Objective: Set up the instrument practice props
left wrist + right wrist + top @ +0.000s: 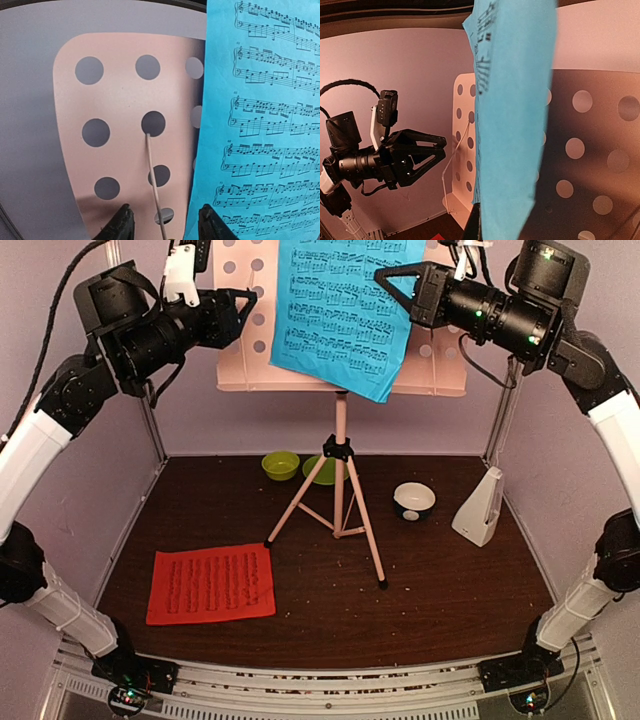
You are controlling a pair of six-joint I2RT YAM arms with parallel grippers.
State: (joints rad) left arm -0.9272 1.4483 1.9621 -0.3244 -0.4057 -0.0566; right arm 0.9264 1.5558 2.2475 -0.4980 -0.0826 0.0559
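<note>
R gripper [384,280] clamps blue music sheet [340,310] against pink stand desk [245,365]; L gripper [248,308], jaws apart, hovers by desk's left edge. Red sheet [212,584] lies flat on table [450,580]; metronome [480,510] stands far right.

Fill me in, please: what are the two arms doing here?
The right gripper is shut on the blue sheet, holding it tilted in front of the stand, with its lower corner hanging below the ledge. The left gripper is open beside the stand's left side and holds nothing. The red sheet lies flat on the table, and the metronome stands at the right.
</note>
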